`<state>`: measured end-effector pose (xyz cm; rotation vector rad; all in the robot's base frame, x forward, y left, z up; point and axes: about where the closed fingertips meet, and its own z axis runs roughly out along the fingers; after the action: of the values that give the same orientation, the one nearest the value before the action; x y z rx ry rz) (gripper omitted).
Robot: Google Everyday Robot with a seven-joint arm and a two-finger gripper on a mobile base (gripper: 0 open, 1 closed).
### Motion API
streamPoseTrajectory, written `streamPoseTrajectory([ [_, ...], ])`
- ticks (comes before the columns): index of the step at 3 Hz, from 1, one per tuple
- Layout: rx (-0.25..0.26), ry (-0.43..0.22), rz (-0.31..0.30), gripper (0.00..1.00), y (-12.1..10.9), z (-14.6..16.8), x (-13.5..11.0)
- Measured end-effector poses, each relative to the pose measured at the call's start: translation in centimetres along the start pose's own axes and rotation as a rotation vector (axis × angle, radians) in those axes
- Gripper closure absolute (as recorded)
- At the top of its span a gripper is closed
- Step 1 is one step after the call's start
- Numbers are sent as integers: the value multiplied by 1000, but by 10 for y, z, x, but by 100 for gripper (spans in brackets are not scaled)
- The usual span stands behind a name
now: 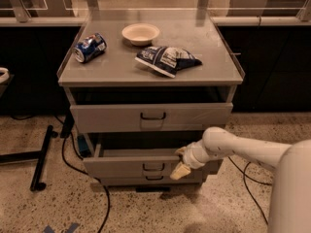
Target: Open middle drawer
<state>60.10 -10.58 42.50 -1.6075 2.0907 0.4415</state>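
Observation:
The grey metal cabinet (150,74) has three drawers. The middle drawer (121,166) stands partly pulled out, with a dark gap above its front panel and its small dark loop handle (153,167) at the centre. My gripper (179,165) is at the drawer's front, just right of the handle, against the panel's upper edge. My white arm (243,152) reaches in from the right. The top drawer (150,116) also sits slightly forward. The bottom drawer (153,178) shows only as a thin strip below.
On the cabinet top lie a blue can (90,47) on its side, a cream bowl (140,33) and a dark blue snack bag (166,59). Black cables (68,152) and a black stand leg (41,157) lie on the floor at the left. Dark counters stand behind.

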Motion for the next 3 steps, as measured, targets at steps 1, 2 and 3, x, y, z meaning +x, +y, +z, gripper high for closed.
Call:
streamPoseTrajectory([
  [1,-37,-19,-12,0,45,7,13],
  [2,-67,-22,-28,0,70,9,17],
  [3,-68,-22,-28,18,70,6,15],
])
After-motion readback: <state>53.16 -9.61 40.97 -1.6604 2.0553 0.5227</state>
